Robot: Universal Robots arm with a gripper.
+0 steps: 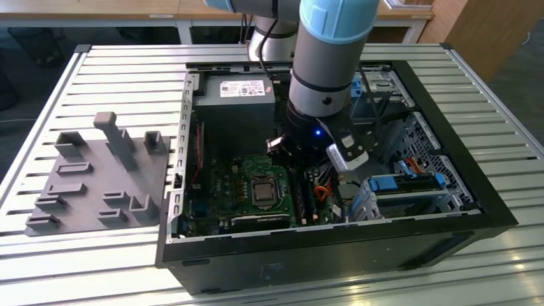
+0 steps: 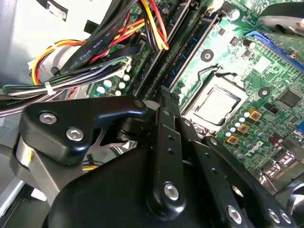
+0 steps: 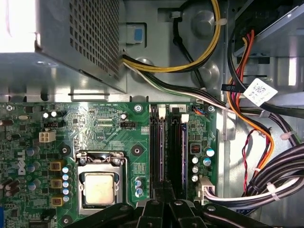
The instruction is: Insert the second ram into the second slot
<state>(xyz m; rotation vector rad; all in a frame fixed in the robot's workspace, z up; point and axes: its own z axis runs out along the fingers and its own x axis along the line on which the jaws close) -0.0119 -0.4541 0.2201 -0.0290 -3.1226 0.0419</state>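
My gripper (image 2: 164,95) hangs low inside the open computer case (image 1: 476,191), over the two long memory slots beside the processor socket (image 3: 99,187). Its black fingers are shut, tips together, and point along the slots (image 3: 157,147) in both wrist views. A thin strip with a blue edge, which I take for the second ram (image 3: 183,147), stands on edge in the slot farther from the socket. It runs away from the fingertips (image 3: 164,190). Whether the tips touch it I cannot tell. In the exterior view the arm's wrist only partly hides the gripper (image 1: 293,156) and the slots.
Bundles of black, yellow, orange and red cables (image 3: 266,142) crowd the slots' far side. The grey power supply (image 1: 234,99) sits at the back of the case and a drive cage (image 1: 408,185) at the exterior view's right. A grey fixture block (image 1: 93,178) lies outside, left.
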